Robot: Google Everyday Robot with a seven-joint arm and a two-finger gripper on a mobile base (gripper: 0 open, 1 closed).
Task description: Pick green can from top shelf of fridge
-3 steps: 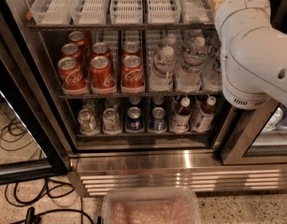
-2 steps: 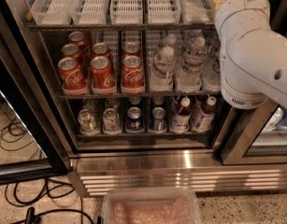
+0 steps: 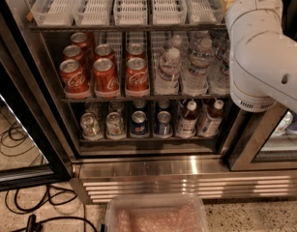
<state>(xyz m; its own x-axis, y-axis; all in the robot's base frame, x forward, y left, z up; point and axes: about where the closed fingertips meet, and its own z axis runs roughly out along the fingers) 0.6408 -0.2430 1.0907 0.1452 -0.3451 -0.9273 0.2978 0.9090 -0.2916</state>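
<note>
The fridge point(image 3: 186, 182) stands open in front of me, with its steel base grille low in view. Its top shelf point(image 3: 128, 28) carries a row of clear ribbed lane trays point(image 3: 131, 4), and the parts of them in view hold nothing. No green can shows in this view. My white arm point(image 3: 259, 47) fills the upper right, reaching up past the right end of the top shelf. My gripper is partly in view at the top edge.
Red cola cans point(image 3: 105, 76) and water bottles point(image 3: 196, 66) fill the middle shelf. Small cans and bottles point(image 3: 138, 122) stand on the bottom shelf. The black-edged door point(image 3: 22, 129) hangs open on the left, above floor cables point(image 3: 22, 202). A clear plastic tub point(image 3: 157, 216) sits at the bottom.
</note>
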